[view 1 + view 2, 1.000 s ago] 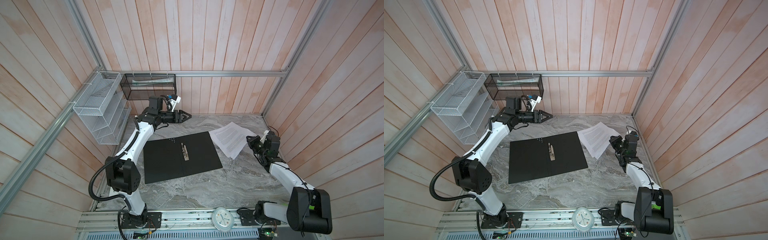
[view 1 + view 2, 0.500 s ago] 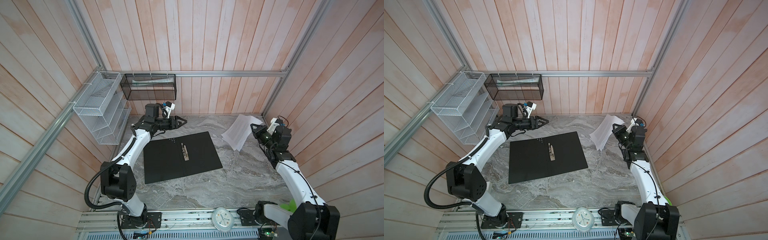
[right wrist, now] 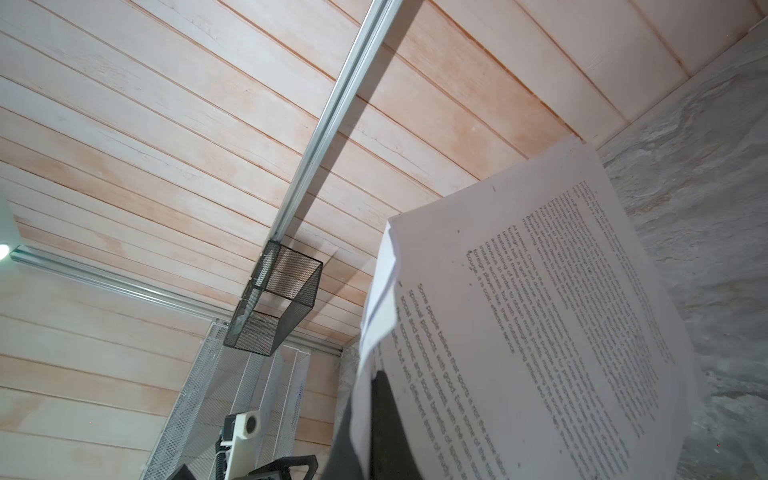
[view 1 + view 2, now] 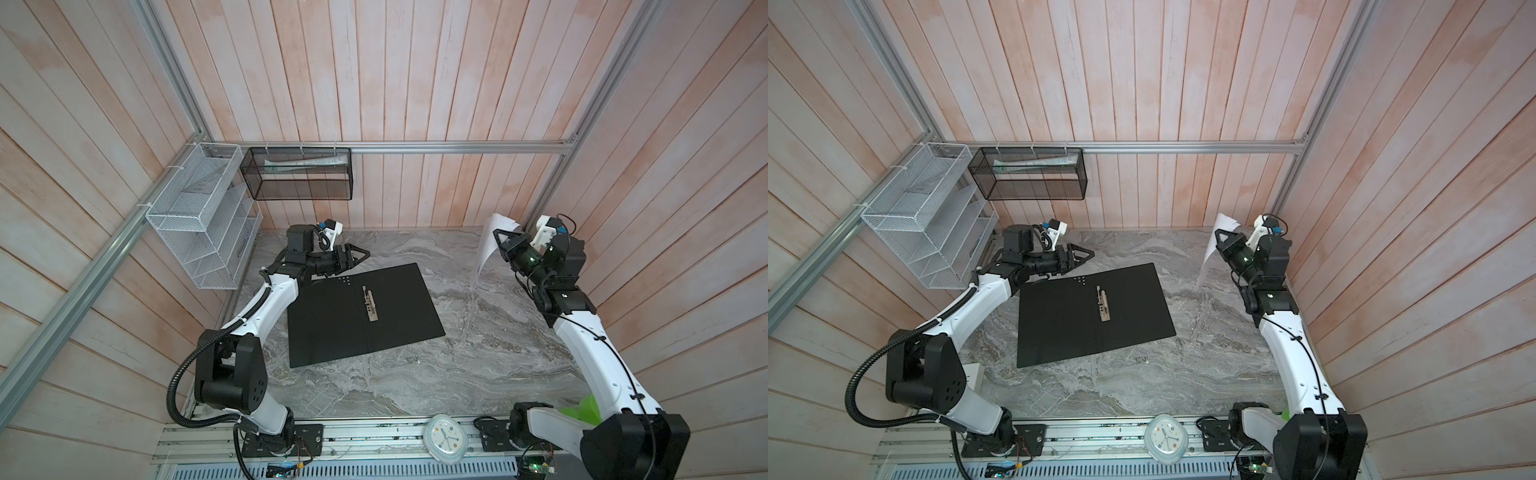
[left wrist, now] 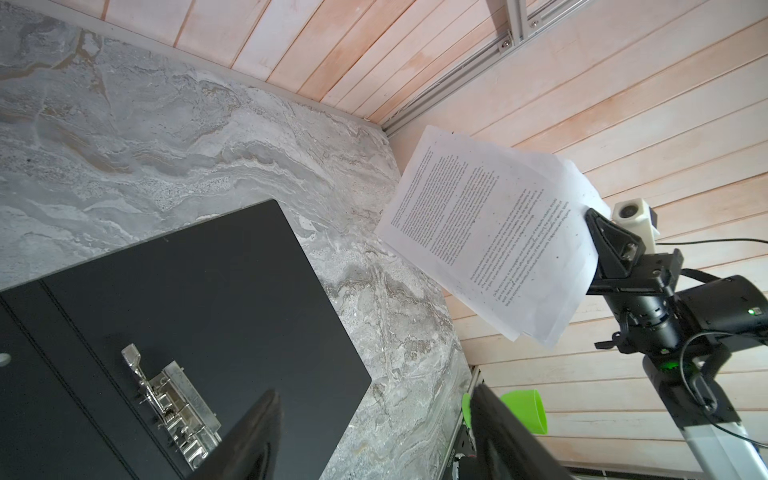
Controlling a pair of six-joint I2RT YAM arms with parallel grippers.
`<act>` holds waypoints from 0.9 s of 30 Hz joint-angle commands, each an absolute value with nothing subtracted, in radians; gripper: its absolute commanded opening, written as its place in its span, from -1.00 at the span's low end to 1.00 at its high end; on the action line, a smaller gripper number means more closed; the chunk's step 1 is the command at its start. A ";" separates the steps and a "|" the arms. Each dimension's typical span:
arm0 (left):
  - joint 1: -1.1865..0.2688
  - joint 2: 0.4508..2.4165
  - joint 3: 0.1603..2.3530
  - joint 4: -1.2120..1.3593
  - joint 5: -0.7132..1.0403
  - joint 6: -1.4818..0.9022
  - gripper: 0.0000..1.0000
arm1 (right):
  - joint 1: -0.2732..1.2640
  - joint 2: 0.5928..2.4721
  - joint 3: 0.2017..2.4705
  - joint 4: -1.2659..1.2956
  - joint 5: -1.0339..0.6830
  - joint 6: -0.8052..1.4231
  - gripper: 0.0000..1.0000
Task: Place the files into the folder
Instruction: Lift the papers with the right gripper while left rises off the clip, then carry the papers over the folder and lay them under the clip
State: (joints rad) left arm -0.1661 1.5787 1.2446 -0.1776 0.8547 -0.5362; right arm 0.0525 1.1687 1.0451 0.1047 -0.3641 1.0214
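The folder point(image 4: 361, 311) point(image 4: 1092, 311) lies open on the marble table, black inside up, its metal clip point(image 4: 370, 303) along the spine. My right gripper point(image 4: 498, 239) point(image 4: 1219, 240) is shut on one edge of the files point(image 4: 484, 249) point(image 4: 1210, 249), white printed sheets hanging off the table at the back right. In the right wrist view the gripper point(image 3: 370, 382) pinches the files point(image 3: 540, 311). My left gripper point(image 4: 363, 254) point(image 4: 1088, 253) hovers open and empty just beyond the folder's far left corner. The left wrist view shows the open gripper point(image 5: 374, 399), the folder point(image 5: 187, 299) and the files point(image 5: 490, 241).
A white wire-mesh rack point(image 4: 203, 216) and a black mesh basket point(image 4: 299, 174) hang on the back-left walls. A clock point(image 4: 444, 436) rests on the front rail. A green cup point(image 4: 582, 411) sits by the right arm's base. Wooden walls close in on three sides.
The right gripper has lifted the files off the table, up and toward the back right corner. The left arm has drawn back to the left and its jaws have opened wider.
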 commanded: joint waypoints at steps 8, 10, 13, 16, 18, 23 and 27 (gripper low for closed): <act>-0.078 1.486 1.197 -0.090 0.825 -0.589 0.53 | 0.254 1.202 1.095 0.217 -0.264 1.103 -1.00; -0.064 1.480 1.192 -0.087 0.815 -0.591 0.53 | 0.298 1.198 1.066 0.263 -0.231 1.123 -1.00; -0.054 1.472 1.199 -0.098 0.800 -0.578 0.53 | 0.346 1.185 1.020 0.312 -0.190 1.140 -1.00; -0.054 1.468 1.204 -0.100 0.793 -0.571 0.53 | 0.393 1.145 0.934 0.370 -0.128 1.164 -1.00; -0.054 1.468 1.203 -0.096 0.791 -0.571 0.53 | 0.422 1.117 0.865 0.398 -0.087 1.177 -1.00; -0.054 1.475 1.200 -0.091 0.793 -0.575 0.53 | 0.493 1.029 0.629 0.485 0.013 1.238 -1.00; -0.054 1.477 1.192 -0.081 0.794 -0.581 0.53 | 0.557 0.984 0.431 0.569 0.112 1.310 -1.00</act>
State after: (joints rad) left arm -0.0551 1.4914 1.2076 -0.1112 0.8024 -0.5804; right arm 0.5236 1.0069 0.5137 0.4721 0.0032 1.2442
